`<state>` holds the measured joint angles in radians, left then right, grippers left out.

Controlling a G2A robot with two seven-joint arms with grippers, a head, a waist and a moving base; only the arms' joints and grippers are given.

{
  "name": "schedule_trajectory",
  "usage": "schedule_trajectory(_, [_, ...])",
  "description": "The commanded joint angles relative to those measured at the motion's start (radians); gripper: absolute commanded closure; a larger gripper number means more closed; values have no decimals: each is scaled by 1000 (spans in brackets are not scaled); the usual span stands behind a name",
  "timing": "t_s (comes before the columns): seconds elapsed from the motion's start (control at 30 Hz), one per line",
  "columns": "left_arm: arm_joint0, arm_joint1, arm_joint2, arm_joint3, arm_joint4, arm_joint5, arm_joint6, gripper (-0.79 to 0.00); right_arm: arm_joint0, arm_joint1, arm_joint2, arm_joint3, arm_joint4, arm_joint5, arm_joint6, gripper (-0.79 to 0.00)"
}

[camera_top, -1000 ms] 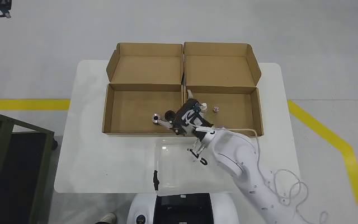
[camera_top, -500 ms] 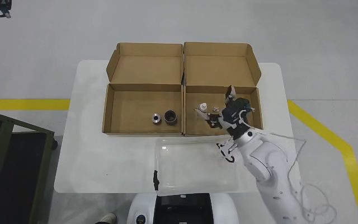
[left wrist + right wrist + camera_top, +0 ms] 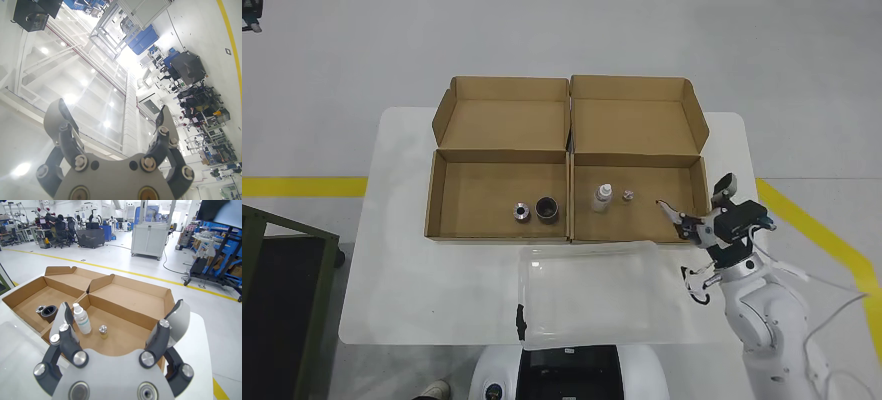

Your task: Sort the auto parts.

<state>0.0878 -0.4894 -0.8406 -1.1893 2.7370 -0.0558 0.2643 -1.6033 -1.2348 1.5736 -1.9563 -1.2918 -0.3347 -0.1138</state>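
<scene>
Two open cardboard boxes sit side by side. The left box (image 3: 472, 200) holds a black cylinder (image 3: 547, 208) and a small metal part (image 3: 519, 211). A white spray bottle (image 3: 602, 196) stands in the right box (image 3: 642, 222) beside a small capped part (image 3: 629, 193). My right gripper (image 3: 697, 200) hovers open and empty at that box's right end. The right wrist view looks past this gripper (image 3: 122, 309) to the bottle (image 3: 82, 319), capped part (image 3: 103, 331) and cylinder (image 3: 49, 312). My left gripper (image 3: 112, 108) is open, pointing roughly level across the hall.
A clear plastic tray (image 3: 592, 290) lies on the white table (image 3: 402, 280) in front of the boxes. Both box lids (image 3: 572, 120) stand open at the back. The table's right edge is close to my right arm.
My right arm swung from the divider between the boxes, across the right box, to the table's right side. The parts in both boxes stayed put.
</scene>
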Motion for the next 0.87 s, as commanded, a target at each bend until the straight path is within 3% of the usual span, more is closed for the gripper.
schedule_trajectory(0.0, [0, 0, 0, 0, 0, 0, 0, -785, -32, 0, 15, 7, 10, 8, -44, -785])
schedule_trajectory(0.27, [0, 0, 0, 0, 0, 0, 0, -785, -140, 3, 99, 32, 15, 24, -182, -785])
schedule_trajectory(0.83, [0, 0, 0, 0, 0, 0, 0, -784, -174, 12, 169, 41, 15, -28, -195, -784])
